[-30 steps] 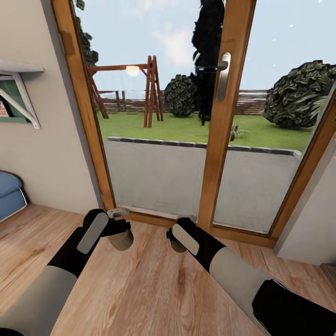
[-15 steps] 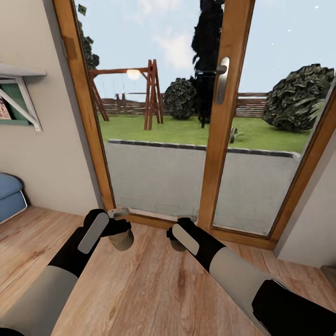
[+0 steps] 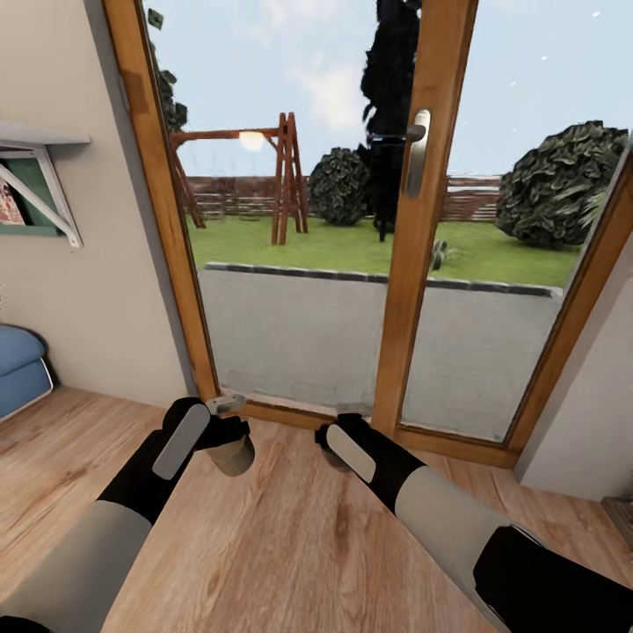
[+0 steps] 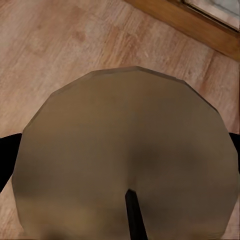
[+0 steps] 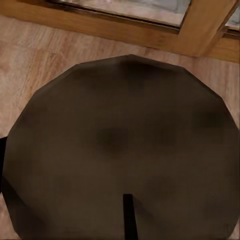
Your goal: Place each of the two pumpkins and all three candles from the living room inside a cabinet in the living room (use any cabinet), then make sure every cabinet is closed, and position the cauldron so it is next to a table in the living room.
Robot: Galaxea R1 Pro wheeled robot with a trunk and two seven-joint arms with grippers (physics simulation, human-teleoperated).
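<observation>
Head view: both arms reach forward over the wooden floor (image 3: 264, 545) toward a wood-framed glass door (image 3: 413, 264), taken here as the landmark. The left claw (image 3: 230, 437) sits near the foot of the door's left frame post and is clenched on a candle (image 3: 234, 456), whose beige body hangs just below the black fingers. The right claw (image 3: 332, 450) sits near the foot of the door's central post; a second candle (image 3: 333, 461) is gripped in it, seen as a darker rounded stub under the wrist. The two claws are apart, with bare floor between them, and both are held above the floor, short of the door's threshold.

Left wrist view: the faceted end of the candle (image 4: 125, 160) faces the camera, a dark wick line running in from its rim; black fingers (image 4: 7, 160) press at its side. Floorboards and a strip of the door frame (image 4: 200, 25) lie behind it.

Right wrist view: the other candle's (image 5: 120, 150) darker faceted end faces the camera, again with a short dark wick line; a black finger edge (image 5: 3, 170) shows at its flank. The door's threshold (image 5: 100, 22) and central post (image 5: 210, 25) lie beyond it.

Surroundings, relative to the door: a metal handle (image 3: 419, 151) is mounted on the central post. Through the glass are a lawn, a wooden swing frame (image 3: 281, 176) and round bushes (image 3: 563, 185). To the left of the door, a wall shelf on a white bracket (image 3: 44, 189) and, lower down, a blue cushion (image 3: 19, 369).
</observation>
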